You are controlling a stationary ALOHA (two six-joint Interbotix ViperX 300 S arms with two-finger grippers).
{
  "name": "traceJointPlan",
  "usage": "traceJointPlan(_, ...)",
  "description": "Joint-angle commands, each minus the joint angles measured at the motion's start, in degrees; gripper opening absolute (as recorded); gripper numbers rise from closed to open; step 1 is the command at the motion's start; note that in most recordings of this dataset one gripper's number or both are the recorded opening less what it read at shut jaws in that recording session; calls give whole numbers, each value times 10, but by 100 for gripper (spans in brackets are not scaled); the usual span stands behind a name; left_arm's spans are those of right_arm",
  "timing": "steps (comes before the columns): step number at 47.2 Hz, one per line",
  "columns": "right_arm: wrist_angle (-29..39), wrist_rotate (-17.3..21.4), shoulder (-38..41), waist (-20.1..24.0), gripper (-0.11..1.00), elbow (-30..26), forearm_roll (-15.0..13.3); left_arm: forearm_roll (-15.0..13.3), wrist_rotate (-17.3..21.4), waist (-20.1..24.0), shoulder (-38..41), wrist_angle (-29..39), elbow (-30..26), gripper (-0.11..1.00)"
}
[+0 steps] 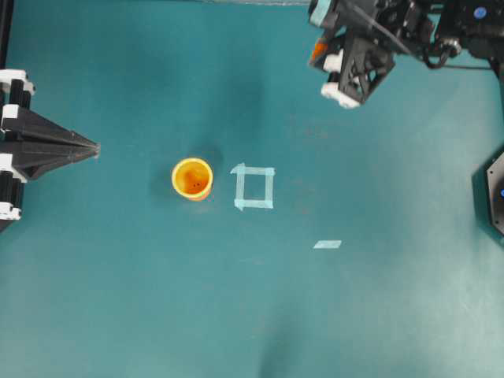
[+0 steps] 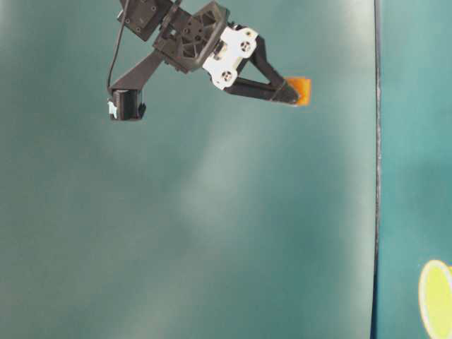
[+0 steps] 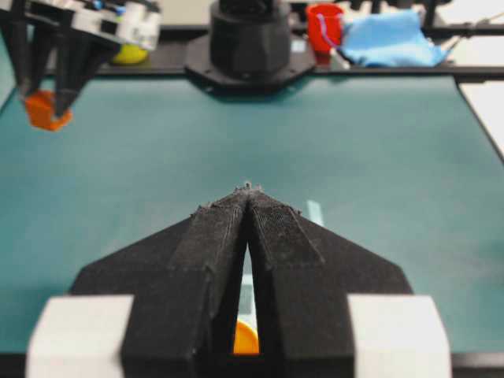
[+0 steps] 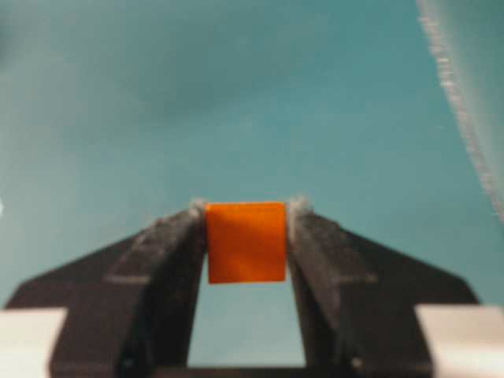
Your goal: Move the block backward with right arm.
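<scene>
I have the block (image 4: pixel 246 241) pinched between my right gripper's (image 4: pixel 246 213) jaws, up off the surface (image 1: pixel 157 299) at about one o'clock in the overhead view, well apart from everything else down there. My wrist view shows it squarely: the two black fingertips press on opposite flat faces near its upper edge, and its lower part hangs free below them. From table level it sticks out past the fingertips as a small orange corner.

It looks to me like a light, stiff little cube, plastic or painted wood, with smooth faces and crisp edges. I would not expect it to give under pressure or break if it dropped. The smooth faces could slip, but my fingertips have a rough, ridged printed texture that should bite well enough. Flat opposite faces are the right place to hold it; a grip across corners would let it twist. Since I hold it fairly high, it might pivot if I swing fast.

The surface is a matte teal mat, even and slightly mottled. At the centre sits a pale blue tape square (image 1: pixel 254 188), with a short tape strip (image 1: pixel 327 244) at five o'clock from it. Just at nine o'clock from the square stands a round yellow-orange cup (image 1: pixel 193 178), open-topped and glossy inside.

My left gripper (image 1: pixel 93 148) lies at nine o'clock, jaws pressed together to a point, holding nothing.
</scene>
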Motion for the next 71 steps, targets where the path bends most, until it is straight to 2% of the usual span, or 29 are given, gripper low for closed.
traceJointPlan(1, -11, 1, -12, -14, 41, -18, -1, 1, 1, 0, 2, -3, -18, 0)
traceJointPlan(21, -27, 4, -4, -58, 41, -32, -1, 2, 3, 0, 2, 2, -18, 0)
traceJointPlan(36, -40, 4, 25, -86, 41, -71, 1, 1, 3, -1, 2, 5, -18, 0)
traceJointPlan(52, -40, 5, 65, -104, 41, -119, 2, 1, 3, 0, 2, 5, -18, 0)
traceJointPlan(71, -38, 5, 90, -111, 41, -120, 4, 1, 3, 0, 2, 5, -18, 0)
